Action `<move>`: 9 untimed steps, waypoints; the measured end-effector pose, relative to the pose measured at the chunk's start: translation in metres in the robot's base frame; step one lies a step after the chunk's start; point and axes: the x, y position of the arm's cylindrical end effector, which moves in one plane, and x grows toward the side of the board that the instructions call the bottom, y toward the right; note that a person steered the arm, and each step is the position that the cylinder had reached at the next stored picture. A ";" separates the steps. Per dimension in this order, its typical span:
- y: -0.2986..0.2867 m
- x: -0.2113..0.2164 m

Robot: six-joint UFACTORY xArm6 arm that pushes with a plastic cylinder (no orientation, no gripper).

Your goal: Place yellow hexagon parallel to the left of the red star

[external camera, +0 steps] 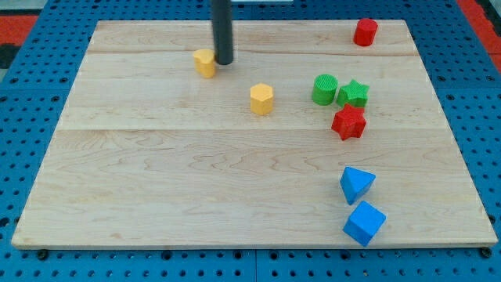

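Observation:
The yellow hexagon (261, 99) stands near the middle of the wooden board (156, 172), in its upper half. The red star (349, 122) lies to the view's right of it and slightly lower, with a clear gap between them. My tip (224, 63) rests on the board up and to the view's left of the hexagon, apart from it. It stands just to the right of another yellow block (205, 62), close to or touching it.
A green cylinder (324, 89) and a green star (355, 94) sit just above the red star. A red cylinder (365, 32) stands at the top right. A blue triangular block (356, 185) and a blue cube (364, 223) lie at the bottom right.

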 end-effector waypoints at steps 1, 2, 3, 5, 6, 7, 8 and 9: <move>-0.023 0.009; 0.039 0.011; 0.092 0.027; 0.095 0.076; 0.084 0.088; 0.084 0.097; 0.062 0.099; 0.040 0.101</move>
